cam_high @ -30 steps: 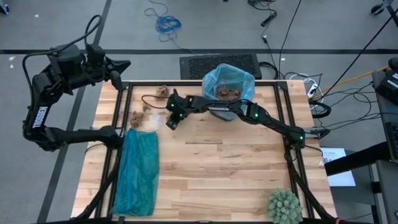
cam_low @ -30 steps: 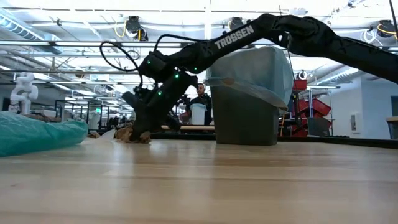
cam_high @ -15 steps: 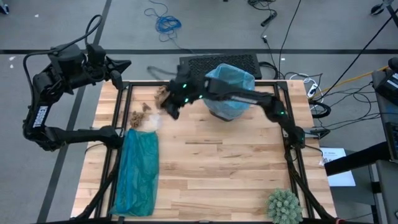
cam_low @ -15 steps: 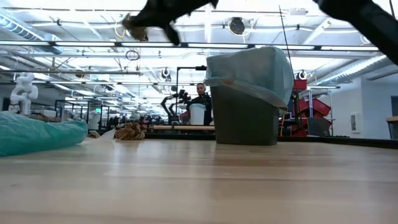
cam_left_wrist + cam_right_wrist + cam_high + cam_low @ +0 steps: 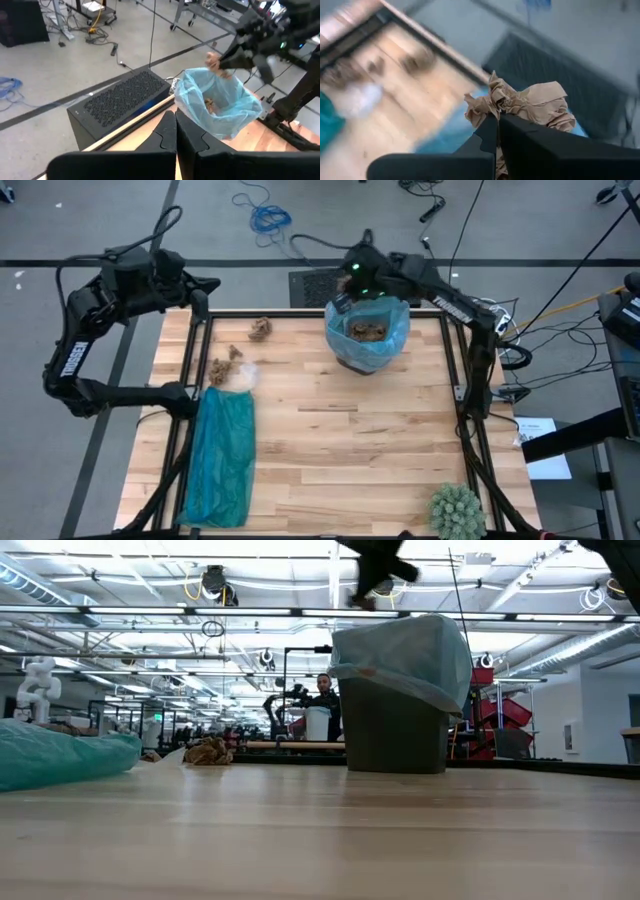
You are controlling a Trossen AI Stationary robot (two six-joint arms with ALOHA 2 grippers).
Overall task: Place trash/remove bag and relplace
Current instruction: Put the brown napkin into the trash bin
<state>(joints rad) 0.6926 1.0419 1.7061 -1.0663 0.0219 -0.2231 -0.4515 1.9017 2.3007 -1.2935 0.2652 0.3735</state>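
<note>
Since a second ago, swung from the scraps at the table's left-back area up and over to the back rim of the bin: right gripper [image 5: 345, 298], now hanging above the blue-lined bin's 11 o'clock edge. Clamped shut on one crumpled brown scrap [image 5: 520, 105], the paper bulging out past the fingertips [image 5: 490, 125] on both sides. From the left wrist view, that same scrap [image 5: 214, 61] seen pinched just above the bag's [image 5: 220, 107] open mouth, not yet inside.

Pale blue bag [image 5: 367, 330] lining the dark bin [image 5: 390, 735], draped over the rim; more brown paper already lying inside [image 5: 366, 332].

Left on the table: three brown scraps — one [image 5: 261, 329] at the bin's 9 o'clock near the back edge, one [image 5: 235, 353] a bit nearer, one [image 5: 216, 369] beside it toward 8 o'clock. One white wad [image 5: 240, 376] just beside those, touching the top end of the teal bag [image 5: 222, 455]. One teal bag, flat along the table's left side. One spiky green ball [image 5: 457, 510] at the front right corner, around 5 o'clock from the bin.

Left gripper [image 5: 205, 285] parked off the table's back left corner, fingers [image 5: 167, 137] pressed together, holding nothing.

One person [image 5: 322, 700] far off in the room behind.
</note>
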